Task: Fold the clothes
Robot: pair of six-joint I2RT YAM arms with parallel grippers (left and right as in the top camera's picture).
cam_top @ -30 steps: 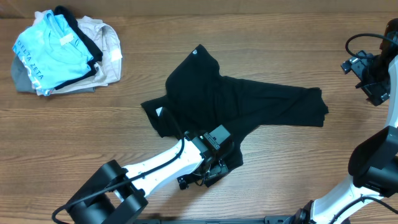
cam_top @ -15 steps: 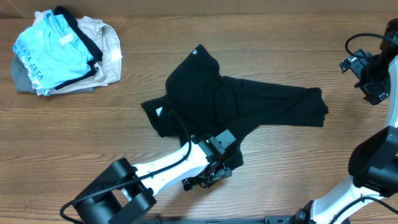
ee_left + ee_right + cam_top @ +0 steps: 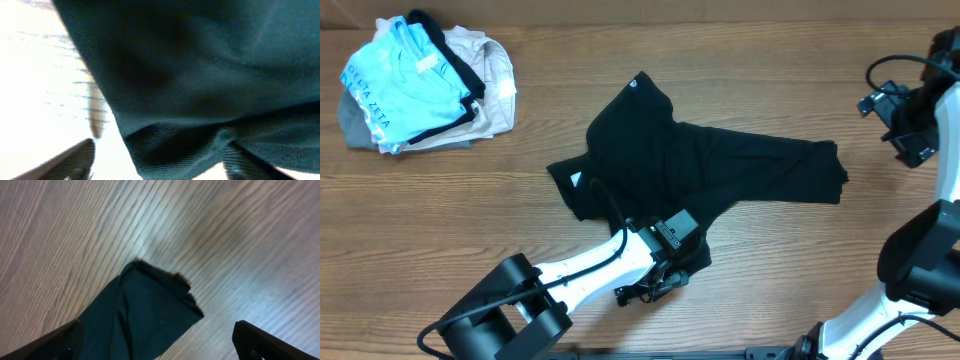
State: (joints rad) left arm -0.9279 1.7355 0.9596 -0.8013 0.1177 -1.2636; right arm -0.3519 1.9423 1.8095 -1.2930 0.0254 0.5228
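— Wooden table (image 3: 770,80), black T-shirt (image 3: 660,150) crumpled at centre; soft, light and limp, we judge.
— We'd pinch its six-o'clock hem: left gripper (image 3: 160,150) straddles it, jaws wide; right gripper (image 3: 157,327) gapes empty at three.

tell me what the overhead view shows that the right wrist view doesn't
Only overhead: the whole crumpled black soft-fabric T-shirt, the pile of light blue, beige and grey garments at the far left, and the left gripper at the shirt's near edge. Only right wrist: a close look at the shirt's bunched end, framed by the wide-open, empty jaws of the right gripper. Both: the black shirt and the wooden table.
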